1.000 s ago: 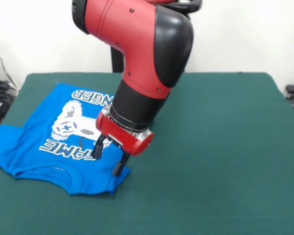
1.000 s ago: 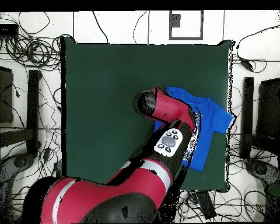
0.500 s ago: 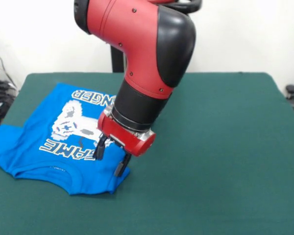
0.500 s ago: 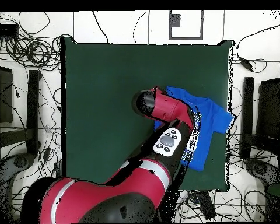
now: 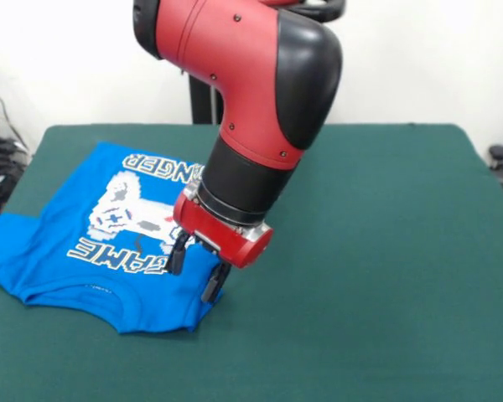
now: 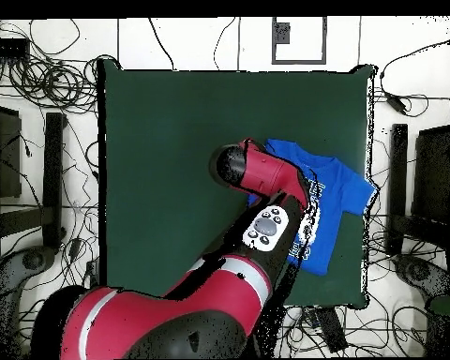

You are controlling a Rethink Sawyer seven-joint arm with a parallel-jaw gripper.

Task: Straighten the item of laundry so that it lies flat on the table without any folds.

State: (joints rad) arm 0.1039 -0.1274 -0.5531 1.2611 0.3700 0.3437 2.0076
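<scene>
Blue T-shirt spread print-up at left side of green bench in front view, one sleeve hanging past left edge, hem at far side, collar edge toward near side. White lettering and pixel print partly hidden by arm. Tool over shirt's near right corner, fingers spread apart, tips just above or touching cloth; cannot tell which.

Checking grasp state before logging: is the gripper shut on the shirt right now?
No. In the front view the gripper is open, its two fingers spread apart just over the T-shirt near its edge, with no cloth pinched between them.
</scene>
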